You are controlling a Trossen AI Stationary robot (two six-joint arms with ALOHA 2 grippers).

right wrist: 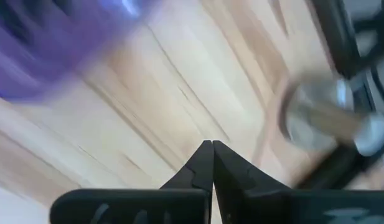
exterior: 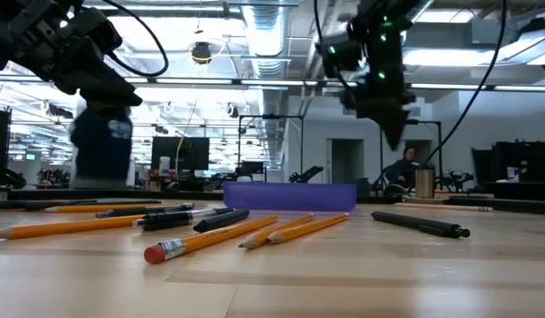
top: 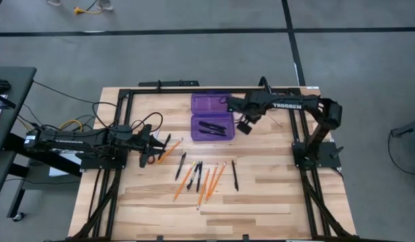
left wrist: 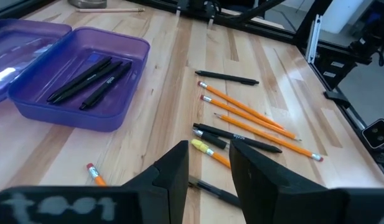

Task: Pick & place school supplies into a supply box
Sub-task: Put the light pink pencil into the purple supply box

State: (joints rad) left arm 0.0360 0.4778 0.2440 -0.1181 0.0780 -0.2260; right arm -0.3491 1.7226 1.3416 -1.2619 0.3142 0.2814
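Purple box: we see the translucent box [top: 212,115] lying open at the far middle of the wooden table [top: 274,188], with a few black pens [top: 212,128] already in its nearer half.
Loose supplies: we count several orange pencils [top: 208,183] and black pens [top: 194,172] scattered on the table nearer the front, well apart from the box; one pen [top: 235,175] lies alone to the right of the cluster.
Left gripper: our left gripper [top: 151,142] hangs over the left side of the table, near an orange pencil [top: 169,149]; its fingers stand apart and hold nothing.
Right gripper: our right gripper [top: 245,125] hovers just beside the box's right edge, fingers pressed together, empty.
Step in hand: we judge the task partly done; most supplies remain outside the box, and neither arm carries anything.
Next move: we think a gripper must descend over one thin pencil, straddle it squarely, then close gently.
Risk: thin pencils may roll or slip.
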